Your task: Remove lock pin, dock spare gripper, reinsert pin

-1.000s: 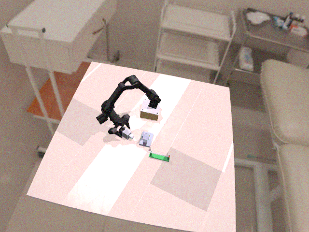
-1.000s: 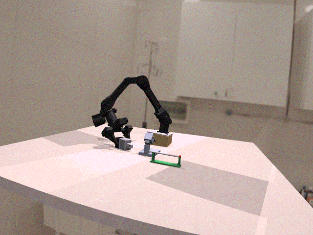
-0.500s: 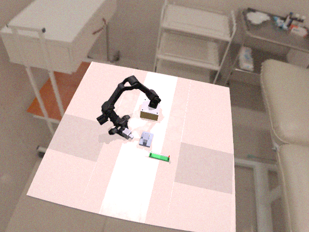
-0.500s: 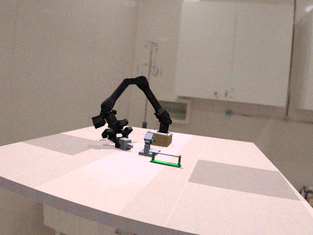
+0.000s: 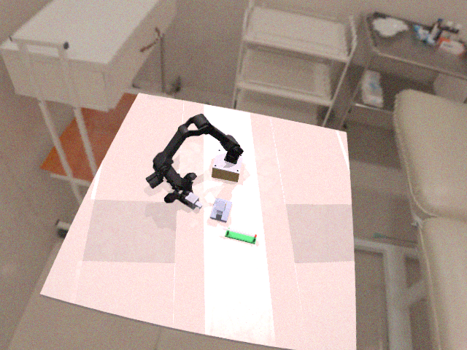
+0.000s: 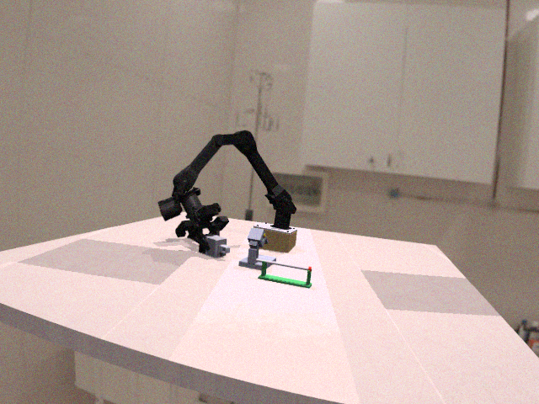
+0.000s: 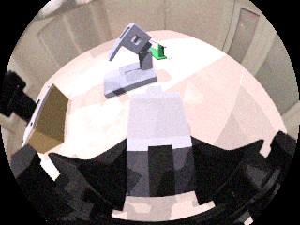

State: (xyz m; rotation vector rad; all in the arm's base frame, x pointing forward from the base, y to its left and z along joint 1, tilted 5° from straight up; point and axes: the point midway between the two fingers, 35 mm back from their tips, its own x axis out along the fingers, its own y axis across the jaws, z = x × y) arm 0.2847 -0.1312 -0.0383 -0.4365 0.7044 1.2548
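My gripper (image 5: 182, 195) (image 6: 206, 241) (image 7: 157, 136) is shut on the dark rear part of the spare gripper (image 5: 192, 198) (image 6: 216, 246) (image 7: 158, 117), a pale grey block. Its small spigot points toward the mount. The block is low at the table; contact with it is unclear. The grey mount (image 5: 225, 214) (image 6: 244, 263) (image 7: 117, 85) stands just beyond the spigot, its tilted socket (image 6: 255, 235) (image 7: 140, 40) raised on a post. The spigot is outside the socket. The thin grey lock pin (image 6: 287, 264) lies across the green rack (image 5: 240, 237) (image 6: 285, 281) (image 7: 160, 53), with a red end.
The arm's box-shaped base (image 5: 225, 174) (image 6: 285, 241) (image 7: 52, 114) stands behind the mount, on the left in the wrist view. The green rack is close in front of the mount. A small yellow spot shows at the socket's side in the exterior view.
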